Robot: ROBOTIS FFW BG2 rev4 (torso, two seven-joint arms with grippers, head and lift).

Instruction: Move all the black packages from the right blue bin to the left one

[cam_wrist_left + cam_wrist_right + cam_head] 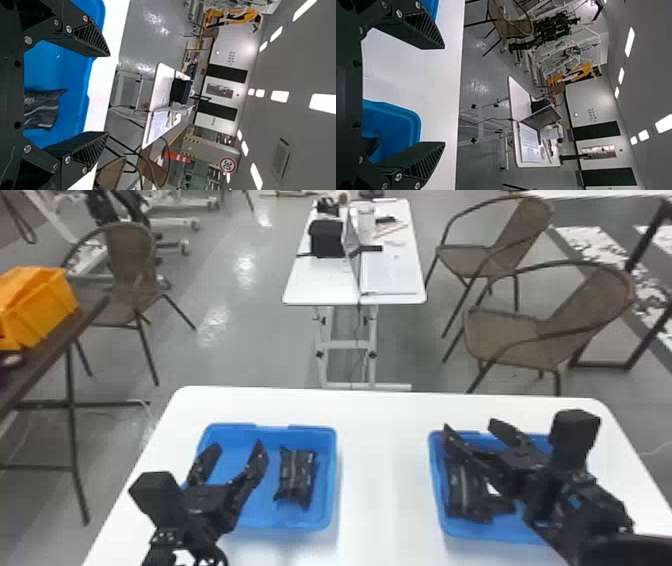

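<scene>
Blue plastic bins, 2 units, rest on the white table (382,470). Head view: the left bin (272,430) contains 1 black package (296,477). The right bin (480,532) contains at least 1 more black package (462,490), partly covered by the right arm. The left gripper (237,446) and right gripper (469,425) are each over their own side's bin.

Left wrist view: the left gripper (109,95) has its 2 fingers wide apart, holding nothing; a package lies in the bin.

Right wrist view: the right gripper (443,95) is wide open and unloaded.
</scene>
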